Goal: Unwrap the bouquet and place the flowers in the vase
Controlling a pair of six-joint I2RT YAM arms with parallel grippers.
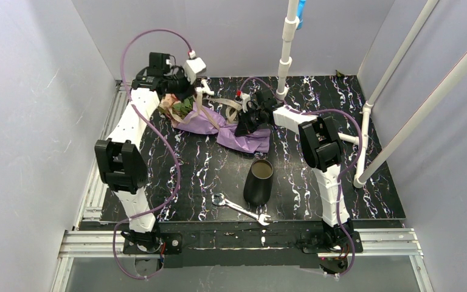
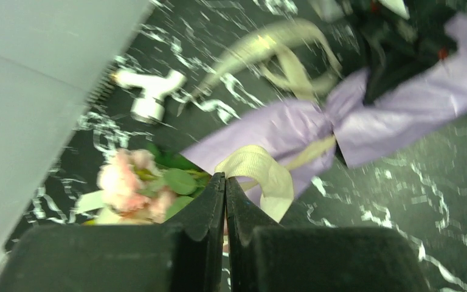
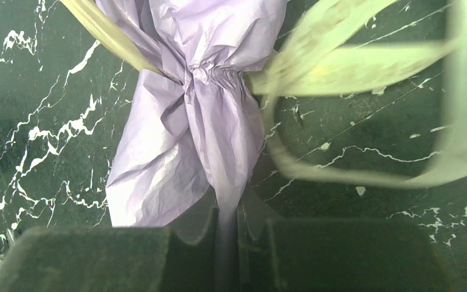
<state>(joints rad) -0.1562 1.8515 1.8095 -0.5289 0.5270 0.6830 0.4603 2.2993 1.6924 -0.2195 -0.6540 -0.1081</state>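
1. The bouquet lies on its side on the desk, on the far side of the vase and well apart from it. The paper is purple and is gathered to a pinched waist.

2. The flowers project from the end of the paper farther left of the vase. Pink blooms and green leaves are visible. The stems are hidden inside the paper.

3. A beige ribbon is tied around the pinched waist. Its loose loops spread over the desk on the side of the bouquet away from the vase.

4. The left tool is fully closed, with its fingertips meeting. A loop of the ribbon is held between them. The tips are well above the flowers and the desk.

5. The right tool is closed on the bouquet. It clamps the twisted paper tail at the end nearer the vase.

6. The vase is black and stands with its mouth up.

7. A wrench lies flat just beside the vase, on its near side.

8. A white pipe fitting lies beyond the flowers, farther from the vase.
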